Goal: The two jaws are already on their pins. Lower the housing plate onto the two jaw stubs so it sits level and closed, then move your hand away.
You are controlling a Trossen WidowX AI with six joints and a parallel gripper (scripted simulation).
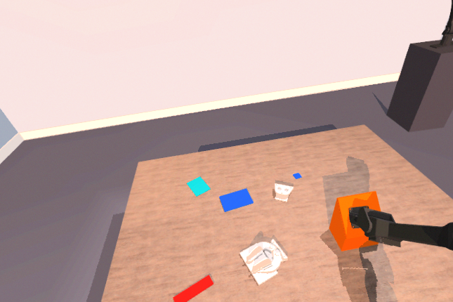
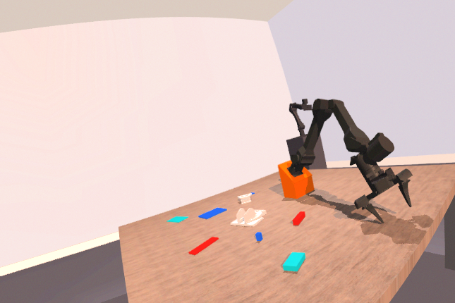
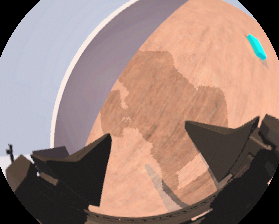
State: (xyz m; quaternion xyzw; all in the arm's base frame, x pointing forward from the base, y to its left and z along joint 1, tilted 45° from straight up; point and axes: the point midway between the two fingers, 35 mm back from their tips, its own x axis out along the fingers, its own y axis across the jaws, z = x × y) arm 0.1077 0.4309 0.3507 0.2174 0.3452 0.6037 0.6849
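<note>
And there the black two-fingered end effector hung, fingers wide apart and empty, above the wooden surface's right side!

Red strip cropped by top view's lower edge.

My arm is black, its block plain orange, and the table brown with streaky wood grain.

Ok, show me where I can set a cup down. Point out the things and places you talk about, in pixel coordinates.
Room lies between the long red bar (image 1: 193, 289) (image 2: 204, 245) and thick cyan block (image 2: 293, 261) (image 3: 256, 47), or between that bar and the cyan tile (image 1: 198, 186) (image 2: 177, 219). It's crowded around the white assembly (image 1: 264, 261) (image 2: 250, 216): blue slab (image 1: 236, 199) (image 2: 212, 213), blue block (image 2: 259, 236), short red block (image 2: 298, 218).
</note>
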